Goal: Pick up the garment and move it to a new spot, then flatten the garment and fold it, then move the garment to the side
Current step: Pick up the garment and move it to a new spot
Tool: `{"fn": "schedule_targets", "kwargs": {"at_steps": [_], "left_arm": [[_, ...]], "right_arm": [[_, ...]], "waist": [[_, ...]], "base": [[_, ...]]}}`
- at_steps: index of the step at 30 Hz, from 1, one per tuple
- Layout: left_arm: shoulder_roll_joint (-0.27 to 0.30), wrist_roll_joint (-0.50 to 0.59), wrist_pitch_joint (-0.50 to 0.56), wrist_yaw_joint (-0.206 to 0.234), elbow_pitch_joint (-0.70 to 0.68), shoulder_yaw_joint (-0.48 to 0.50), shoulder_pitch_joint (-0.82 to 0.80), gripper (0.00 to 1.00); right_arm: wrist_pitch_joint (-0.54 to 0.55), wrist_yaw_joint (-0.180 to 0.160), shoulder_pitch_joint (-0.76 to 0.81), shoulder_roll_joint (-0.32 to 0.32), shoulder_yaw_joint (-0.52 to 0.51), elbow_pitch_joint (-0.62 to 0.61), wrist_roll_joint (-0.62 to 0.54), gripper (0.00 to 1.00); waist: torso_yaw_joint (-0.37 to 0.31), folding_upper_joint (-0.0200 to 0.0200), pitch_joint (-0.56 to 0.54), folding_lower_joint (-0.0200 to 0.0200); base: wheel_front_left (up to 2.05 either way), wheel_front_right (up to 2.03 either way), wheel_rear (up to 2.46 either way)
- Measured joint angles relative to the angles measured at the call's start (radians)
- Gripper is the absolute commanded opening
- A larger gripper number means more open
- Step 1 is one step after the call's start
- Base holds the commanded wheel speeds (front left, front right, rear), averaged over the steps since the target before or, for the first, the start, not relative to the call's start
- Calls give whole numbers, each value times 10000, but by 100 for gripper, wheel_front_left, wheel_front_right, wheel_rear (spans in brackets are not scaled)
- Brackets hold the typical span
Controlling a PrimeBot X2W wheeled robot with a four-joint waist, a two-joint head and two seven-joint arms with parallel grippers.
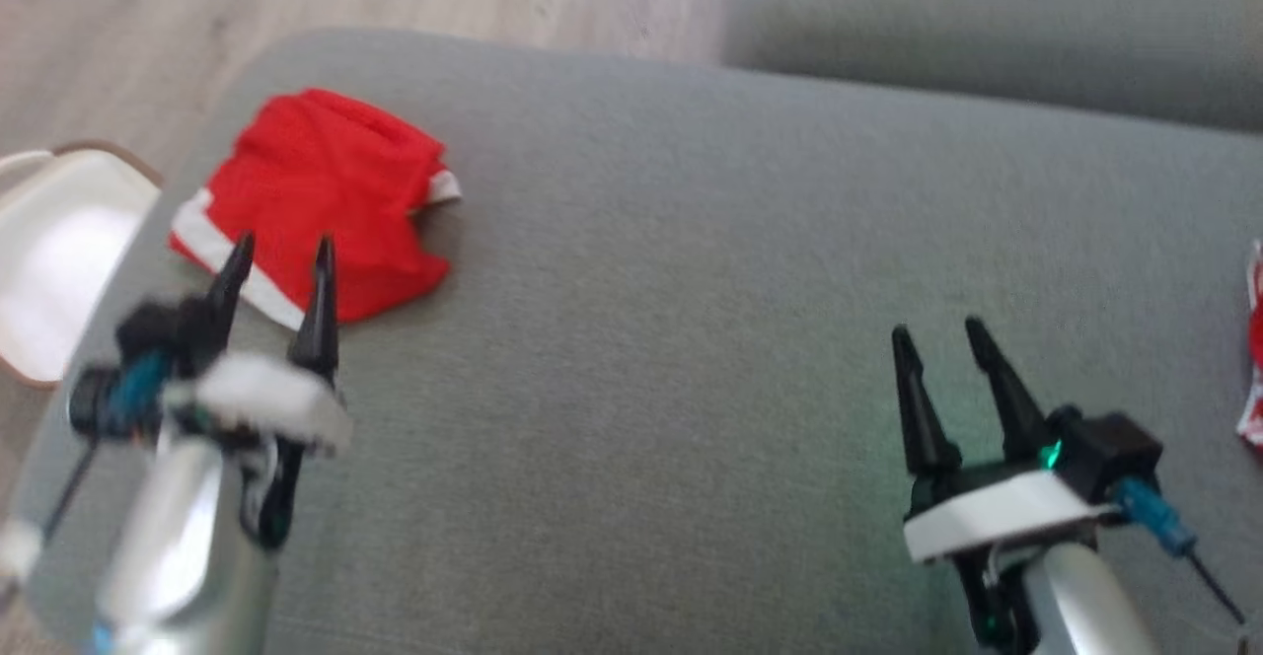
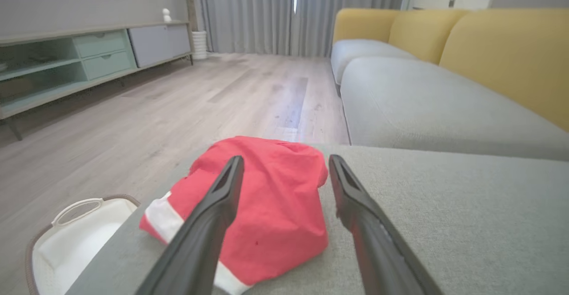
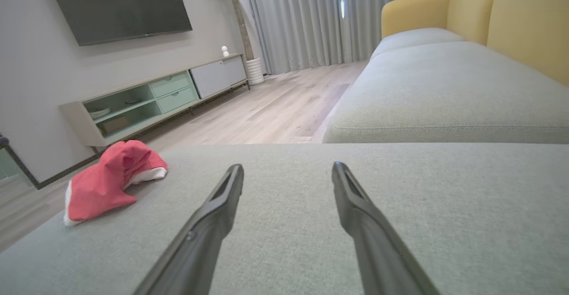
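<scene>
Head view: the red garment [image 1: 316, 191], edged with a white band, lies bunched at the far left corner of the grey upholstered seat [image 1: 691, 339]. My left gripper [image 1: 284, 241] stands at its near edge with both dark fingers spread wide and nothing caught between them. In the left wrist view the garment sits just beyond and below the fingertips. I cannot tell whether they touch the cloth.

My right gripper [image 1: 937, 327] is well apart from the garment, over bare grey fabric on the right half of the seat. Its fingers are also spread wide and hold nothing.

A white basket [image 1: 59, 260] with a brown rim stands on the wooden floor [image 1: 148, 4] just left of the seat, beside the garment's corner. At the far right edge a scrap of red and white cloth [image 1: 1255, 359] shows. Beyond the seat, a sofa with grey cushions and yellow backs [image 2: 502, 50] runs along the right.
</scene>
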Motion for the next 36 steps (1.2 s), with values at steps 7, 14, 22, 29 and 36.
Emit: {"fn": "schedule_targets", "kwargs": {"at_steps": [7,14,22,29,36], "left_arm": [[754,-560,1987,-77,2144,-1133,-2233,100],[1005,-650,2740,27,3787,-1264,-2886,100],[1168,-627,2182,337,4834,-1183,-3463,100],[1229,-727,2034,261,5632,-1126,-4026,0],[1089,-988,713,86,5381,-1312,-4212,0]], "right_arm": [[-2,0,-597,-6,-213,-196,-203,100],[-2,0,-686,-8,-270,-290,-201,100],[-2,0,-872,-8,-251,-337,-201,100],[-2,0,-1193,-8,-297,-339,-280,100],[-2,0,-1200,-10,-326,-186,-222,100]], "waist": [[-954,0,1067,0],[-1724,0,1702,-1],[-2106,0,2060,-3],[-2276,0,2261,-2],[-2280,0,1856,-3]], "base": [[0,0,0],[0,0,0],[0,0,0],[0,0,0],[0,0,0]]}}
